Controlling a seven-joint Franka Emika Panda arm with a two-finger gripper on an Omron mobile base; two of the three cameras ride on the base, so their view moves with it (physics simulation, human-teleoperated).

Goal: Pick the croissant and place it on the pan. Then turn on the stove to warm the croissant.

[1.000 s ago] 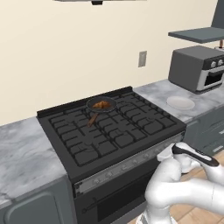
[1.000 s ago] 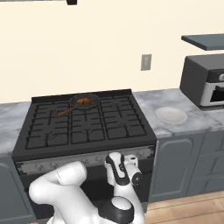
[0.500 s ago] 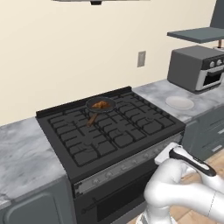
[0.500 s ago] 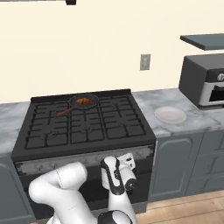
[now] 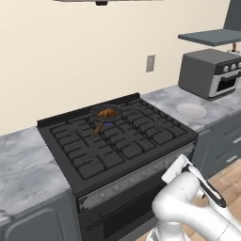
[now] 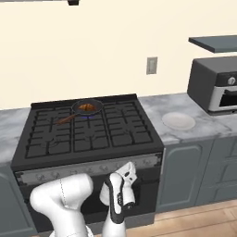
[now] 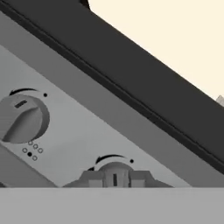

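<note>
Orange-brown croissant (image 5: 108,113) sits in pan (image 5: 106,112) on stove (image 5: 117,141) rear burner, blue flame beneath, newly lit. Gripper (image 6: 130,169), jaws around knob (image 7: 114,174) on front strip, is turning it.

Wide black stove (image 5: 127,141): matt cast grates, smooth silver-grey metal knob strip (image 7: 78,131). Grey marbled stone surface (image 5: 23,164), polished.
</note>
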